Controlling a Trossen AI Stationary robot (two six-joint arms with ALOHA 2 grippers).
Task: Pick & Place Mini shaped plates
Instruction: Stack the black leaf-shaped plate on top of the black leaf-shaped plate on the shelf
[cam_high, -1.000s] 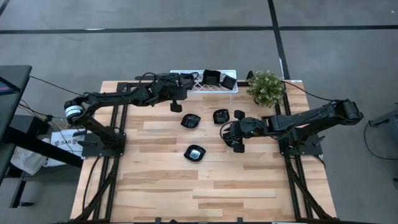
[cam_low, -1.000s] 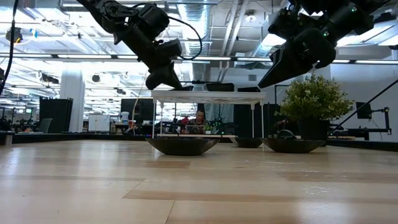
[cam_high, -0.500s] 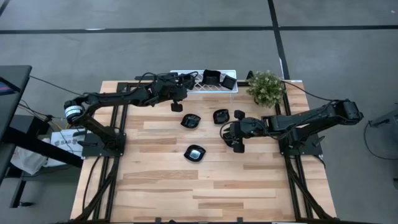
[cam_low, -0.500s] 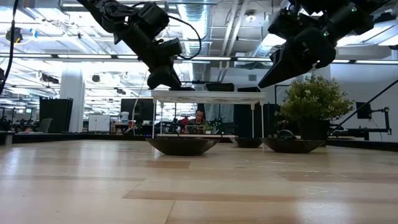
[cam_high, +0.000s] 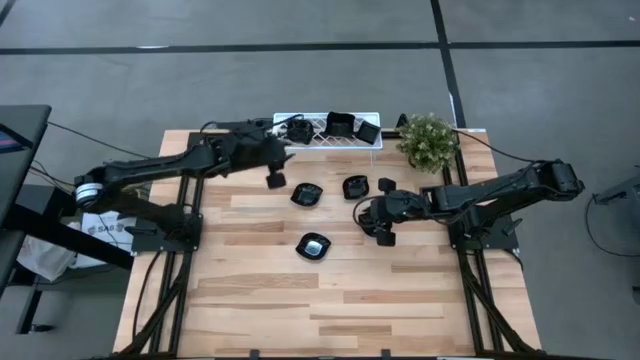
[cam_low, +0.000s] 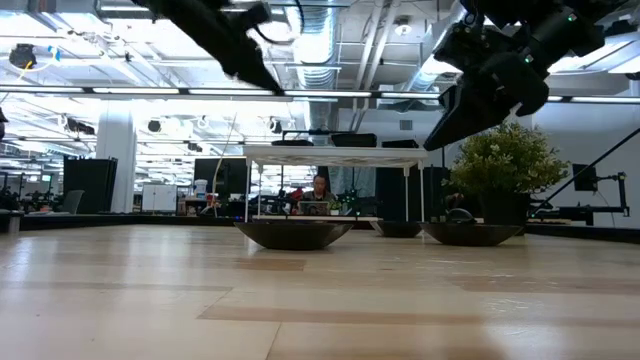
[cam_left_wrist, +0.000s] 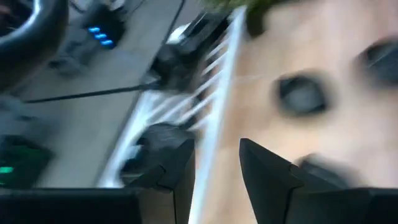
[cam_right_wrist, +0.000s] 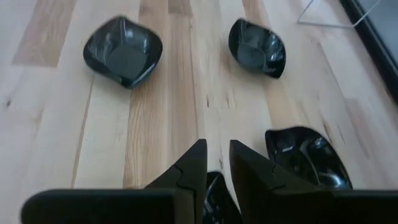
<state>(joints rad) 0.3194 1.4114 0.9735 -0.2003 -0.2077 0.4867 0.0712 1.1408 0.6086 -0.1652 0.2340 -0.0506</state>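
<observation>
Four glossy black mini plates rest on their bases on the wooden table: one (cam_high: 307, 194), one (cam_high: 355, 186), a small one (cam_high: 385, 184) and a nearer one (cam_high: 314, 246). Three more (cam_high: 298, 128) (cam_high: 340, 124) (cam_high: 368, 131) sit on top of the white lattice rack (cam_high: 320, 140) at the far edge. My left gripper (cam_high: 275, 180) (cam_left_wrist: 216, 149) is open and empty, high in front of the rack. My right gripper (cam_high: 382, 236) (cam_right_wrist: 216, 152) hovers above the table right of the plates, its fingers nearly together with nothing between them. My right gripper has the small dark plate (cam_right_wrist: 217, 183) on the table below its two fingers, with bare wood showing through the narrow gap ahead of it. The fingers slant down toward the table's left. The plate rests on the table. The fingers grip nothing.
A potted green plant (cam_high: 428, 140) stands at the far right corner beside the rack. Dark arm frames run along both table sides (cam_high: 190, 230) (cam_high: 470, 240). The near half of the table (cam_high: 320, 310) is bare wood.
My left gripper has risen from the rack's top and drawn back toward the table's near left, tipping as it went. The plate it stood over stays on the rack.
</observation>
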